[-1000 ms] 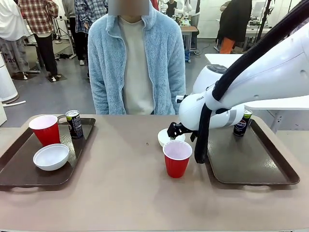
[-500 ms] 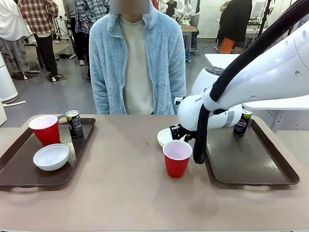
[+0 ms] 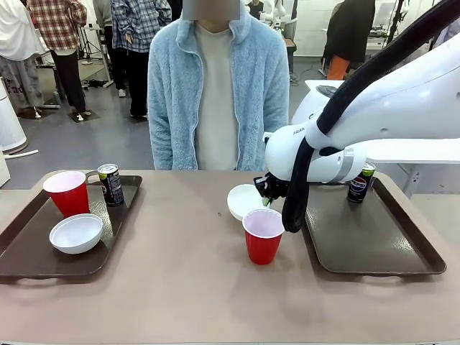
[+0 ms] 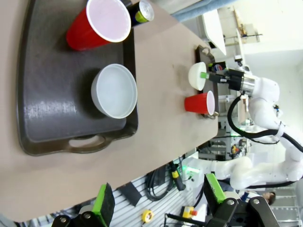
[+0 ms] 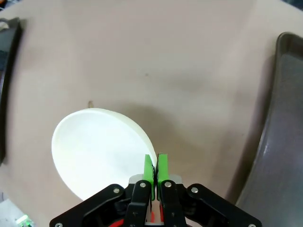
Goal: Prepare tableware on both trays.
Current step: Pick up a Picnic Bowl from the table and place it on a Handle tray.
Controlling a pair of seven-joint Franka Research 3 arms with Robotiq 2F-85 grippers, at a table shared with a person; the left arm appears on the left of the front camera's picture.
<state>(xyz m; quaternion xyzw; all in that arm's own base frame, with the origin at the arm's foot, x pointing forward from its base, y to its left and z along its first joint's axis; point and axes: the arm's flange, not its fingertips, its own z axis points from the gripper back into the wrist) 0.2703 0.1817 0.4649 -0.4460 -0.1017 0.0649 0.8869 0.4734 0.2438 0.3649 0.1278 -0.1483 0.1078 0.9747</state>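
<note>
Pinching the white bowl's (image 5: 102, 146) rim, right hand (image 5: 155, 168) closed.

The tan table (image 3: 180, 273) carries two brown trays (image 3: 36, 259) (image 3: 381, 248) and a red cup (image 3: 263, 235).

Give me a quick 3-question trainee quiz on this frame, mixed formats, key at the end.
1. True or false: the right gripper is shut on the rim of the white bowl.
2. Which items sit on the left tray? A) cup, bowl, can B) can alone C) two bowls
3. Fill in: on the right tray stands a Pepsi ____.

Key: 1 true; 2 A; 3 can.
</note>
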